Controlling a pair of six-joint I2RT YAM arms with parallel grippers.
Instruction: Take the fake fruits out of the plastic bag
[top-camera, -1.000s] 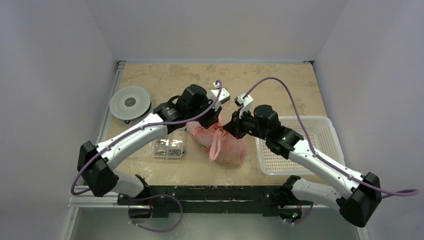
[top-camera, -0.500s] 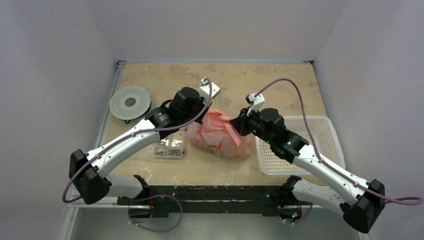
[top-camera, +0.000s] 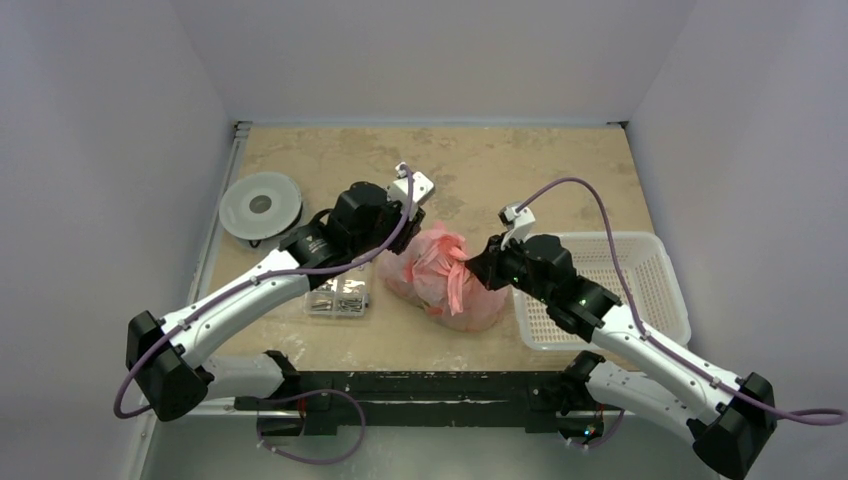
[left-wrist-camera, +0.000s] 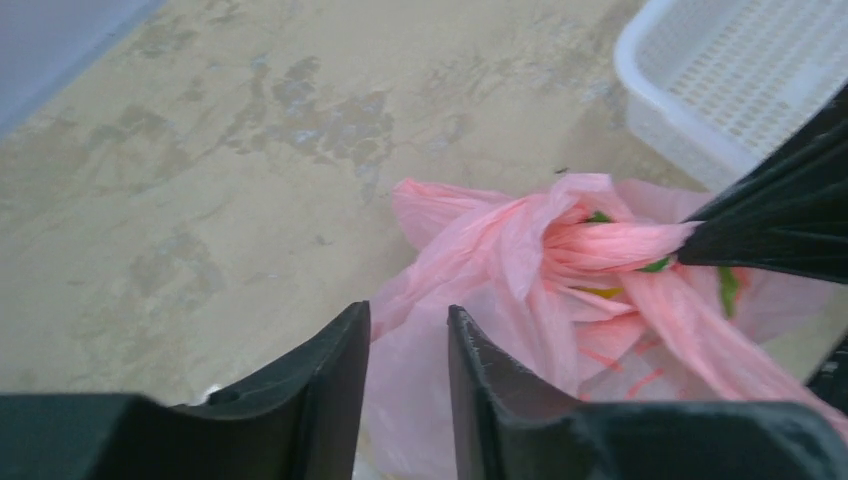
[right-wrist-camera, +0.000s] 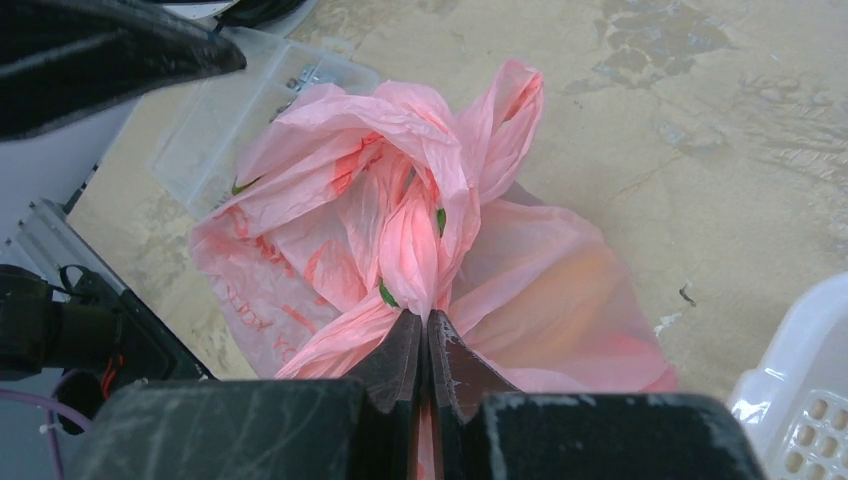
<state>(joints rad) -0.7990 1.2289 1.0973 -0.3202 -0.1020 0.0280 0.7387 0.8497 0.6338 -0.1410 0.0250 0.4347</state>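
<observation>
One plastic bag (top-camera: 441, 276), one white basket (top-camera: 640, 285), one clear box of metal parts (top-camera: 338, 296), one grey disc (top-camera: 261, 205), two arms. Fake fruits cannot be counted through film.

Bag: thin pink, translucent, crinkled, neck twisted into bunch, red print on side. Sits mid-table (top-camera: 520, 170), clear box to left, basket to right.

Left gripper (left-wrist-camera: 408, 315) raised at bag's left side, fingers narrowly apart, nothing clamped. Right gripper (right-wrist-camera: 428, 320) reaches in from right, fingers together, pinching pink strip at bag's gathered top.
</observation>
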